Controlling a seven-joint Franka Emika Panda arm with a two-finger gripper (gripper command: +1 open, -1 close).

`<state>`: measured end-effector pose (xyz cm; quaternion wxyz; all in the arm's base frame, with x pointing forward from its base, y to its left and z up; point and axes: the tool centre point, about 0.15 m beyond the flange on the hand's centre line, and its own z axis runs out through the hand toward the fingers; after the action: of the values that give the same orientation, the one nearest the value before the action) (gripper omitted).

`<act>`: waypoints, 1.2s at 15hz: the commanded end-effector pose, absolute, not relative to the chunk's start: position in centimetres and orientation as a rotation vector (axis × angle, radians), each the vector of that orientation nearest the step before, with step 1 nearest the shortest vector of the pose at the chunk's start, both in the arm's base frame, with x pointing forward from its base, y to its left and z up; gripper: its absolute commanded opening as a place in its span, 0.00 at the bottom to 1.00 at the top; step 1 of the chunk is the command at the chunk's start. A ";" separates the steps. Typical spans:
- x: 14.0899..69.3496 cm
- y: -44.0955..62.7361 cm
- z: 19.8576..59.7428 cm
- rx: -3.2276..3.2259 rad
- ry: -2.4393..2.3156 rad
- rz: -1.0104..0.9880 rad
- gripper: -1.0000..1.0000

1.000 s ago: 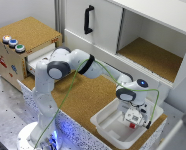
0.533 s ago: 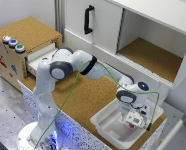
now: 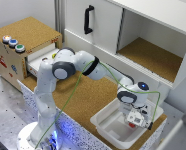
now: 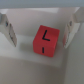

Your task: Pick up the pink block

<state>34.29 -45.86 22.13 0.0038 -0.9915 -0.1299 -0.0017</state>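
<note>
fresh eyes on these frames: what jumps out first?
The small red-pink cube with black marks on its faces, sitting between the open gripper fingers in the wrist view. In the exterior view, the white-and-black Franka arm stretches across the cork counter, its gripper down inside the white plastic tub at the exterior view's right.

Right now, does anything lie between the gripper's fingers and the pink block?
No. In the wrist view the pink block sits between the two fingers of the gripper, with bare white tray floor in both gaps.
</note>
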 end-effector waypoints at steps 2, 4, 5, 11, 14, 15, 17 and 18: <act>37.5 -47.1 20.9 -3.041 -0.251 0.011 0.00; 37.4 -46.6 20.9 -3.046 -0.226 0.003 0.00; 37.3 -46.3 21.0 -3.048 -0.212 -0.001 0.00; 35.7 -44.9 26.0 -3.092 0.080 -0.140 0.00; 35.8 -41.9 30.3 -3.111 0.120 -0.249 0.00; 36.2 -40.6 32.1 -3.119 0.113 -0.304 0.00; 36.9 -38.6 34.6 -3.130 0.081 -0.372 0.00; 37.5 -37.0 36.6 -3.136 0.079 -0.432 0.00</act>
<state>36.72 -43.26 29.03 0.0266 -0.9966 0.0146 -0.0766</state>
